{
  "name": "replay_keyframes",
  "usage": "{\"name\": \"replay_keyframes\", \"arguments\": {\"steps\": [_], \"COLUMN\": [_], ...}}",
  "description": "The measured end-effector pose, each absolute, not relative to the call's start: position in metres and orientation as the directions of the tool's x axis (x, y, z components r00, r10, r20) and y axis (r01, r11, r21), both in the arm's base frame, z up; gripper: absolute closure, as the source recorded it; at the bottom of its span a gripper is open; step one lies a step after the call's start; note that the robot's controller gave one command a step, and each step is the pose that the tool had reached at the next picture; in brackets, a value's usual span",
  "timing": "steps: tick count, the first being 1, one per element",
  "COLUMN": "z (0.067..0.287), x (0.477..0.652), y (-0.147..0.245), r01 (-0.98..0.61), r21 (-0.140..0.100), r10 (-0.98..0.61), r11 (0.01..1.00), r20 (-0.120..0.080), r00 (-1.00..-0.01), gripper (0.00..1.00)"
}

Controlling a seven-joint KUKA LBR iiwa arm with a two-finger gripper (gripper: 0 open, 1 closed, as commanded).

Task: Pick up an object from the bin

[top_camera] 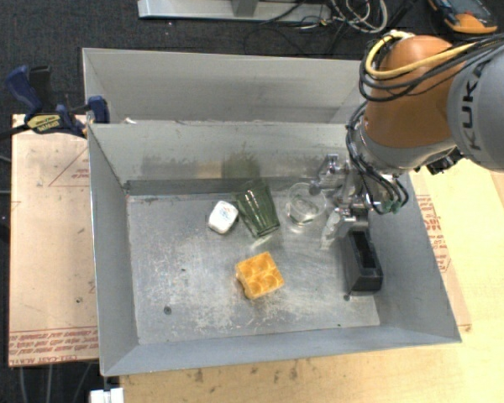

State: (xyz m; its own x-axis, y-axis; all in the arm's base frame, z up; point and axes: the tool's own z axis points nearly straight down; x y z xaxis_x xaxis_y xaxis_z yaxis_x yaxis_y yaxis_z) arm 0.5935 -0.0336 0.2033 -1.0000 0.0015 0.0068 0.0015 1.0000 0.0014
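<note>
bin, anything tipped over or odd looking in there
Nothing looks spilled or broken. The dark green tumbler seems tipped on its side near the back, next to a small white piece. A clear cup sits by the hand; whether it is upright I cannot tell.

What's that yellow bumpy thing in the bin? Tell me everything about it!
It is a small yellow block, orange-yellow and roughly square, with rows of little dents on top like a waffle. It looks light and a bit spongy, though that is only a guess. It lies flat on the grey floor of the bin, near the middle, turned slightly askew. Nothing touches it. The green see-through thing lies just beyond it, apart.
</note>
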Motion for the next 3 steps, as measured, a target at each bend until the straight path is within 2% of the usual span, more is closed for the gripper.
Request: {"name": "replay_keyframes", "arguments": {"steps": [1, 2, 3], "z": [0.208, 0.154, 0.147], "x": [0.595, 0.577, 0.552], "y": [-0.034, -0.004, 0.044], "r01": [0.000, -0.121, -0.354], "r21": [0.001, 0.000, 0.001], "r10": [0.000, -0.121, -0.354], "r11": [1.000, 0.993, 0.935], "r20": [-0.001, -0.003, 0.001], "r00": [-1.000, -0.993, -0.935], "gripper": [0.00, 0.00, 0.00]}}
